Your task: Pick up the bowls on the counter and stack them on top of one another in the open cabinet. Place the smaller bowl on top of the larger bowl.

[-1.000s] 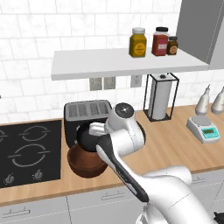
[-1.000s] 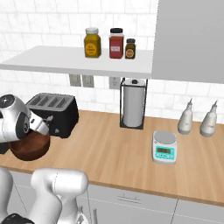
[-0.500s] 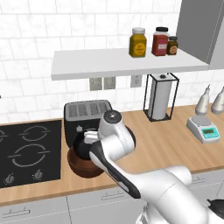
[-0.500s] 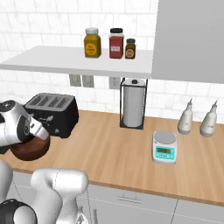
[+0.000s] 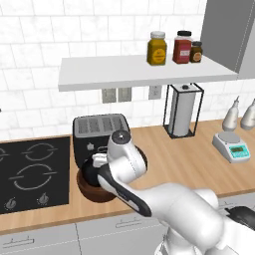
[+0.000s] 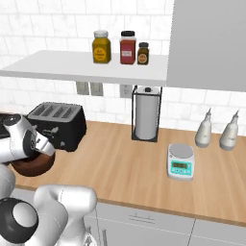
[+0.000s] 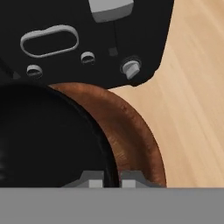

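The gripper (image 7: 111, 178) sits at bottom centre of the hand view, fingertips nearly together, apparently pinched on the smaller bowl's (image 7: 48, 140) rim (contact can't be confirmed). That bowl is being lowered into the larger bowl (image 7: 135, 131) on the counter (image 7: 197, 109). A thin rim pinch could slip. The toaster (image 5: 99, 130), touching or just behind, crowds the lift, and the open cabinet (image 5: 144, 69) is overhead.

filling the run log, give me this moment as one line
stage: lowering | gripper: at rim of black bowl | black bowl: being lowered into brown bowl | brown bowl: on counter, by toaster
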Robot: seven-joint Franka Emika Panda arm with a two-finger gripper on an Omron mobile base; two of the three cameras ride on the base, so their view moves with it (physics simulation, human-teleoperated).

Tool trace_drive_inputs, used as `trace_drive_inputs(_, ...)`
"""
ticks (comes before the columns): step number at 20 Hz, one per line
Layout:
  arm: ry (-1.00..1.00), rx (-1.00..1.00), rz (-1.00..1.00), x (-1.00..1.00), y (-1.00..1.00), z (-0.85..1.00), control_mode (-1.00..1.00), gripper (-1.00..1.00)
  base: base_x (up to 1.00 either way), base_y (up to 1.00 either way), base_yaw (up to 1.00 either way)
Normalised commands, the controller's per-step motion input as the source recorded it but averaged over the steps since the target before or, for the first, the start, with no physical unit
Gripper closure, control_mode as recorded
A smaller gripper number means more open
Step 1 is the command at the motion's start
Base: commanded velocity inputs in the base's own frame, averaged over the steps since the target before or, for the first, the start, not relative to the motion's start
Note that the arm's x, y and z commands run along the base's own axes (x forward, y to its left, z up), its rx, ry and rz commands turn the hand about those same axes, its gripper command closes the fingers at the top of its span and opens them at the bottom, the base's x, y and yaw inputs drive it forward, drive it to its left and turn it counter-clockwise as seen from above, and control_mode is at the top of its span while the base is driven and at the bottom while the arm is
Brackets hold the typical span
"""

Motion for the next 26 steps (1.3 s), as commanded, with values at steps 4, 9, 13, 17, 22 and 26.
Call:
trace_drive_inputs(4, 0.0, 0.01, 0.0, 0.03, 0.0, 0.25, -1.0, -1.0, 0.0, 0.0, 0.0)
trace_drive_inputs(9, 0.05, 0.02, 0.0, -0.05, -0.18, 0.56, -1.0, -1.0, 0.0, 0.0, 0.0)
trace_drive_inputs(13, 0.11, 0.0, 0.07, -0.07, -0.3, -0.16, -1.0, -1.0, 0.0, 0.0, 0.0)
trace_drive_inputs(17, 0.03, 0.0, 0.07, 0.0, 0.0, -0.32, -1.0, -1.0, 0.0, 0.0, 0.0)
trace_drive_inputs(22, 0.05, 0.0, 0.05, 0.0, 0.0, -0.55, -1.0, -1.0, 0.0, 0.0, 0.0)
trace_drive_inputs(26, 0.05, 0.0, 0.05, 0.0, 0.0, -0.49, -1.0, -1.0, 0.0, 0.0, 0.0)
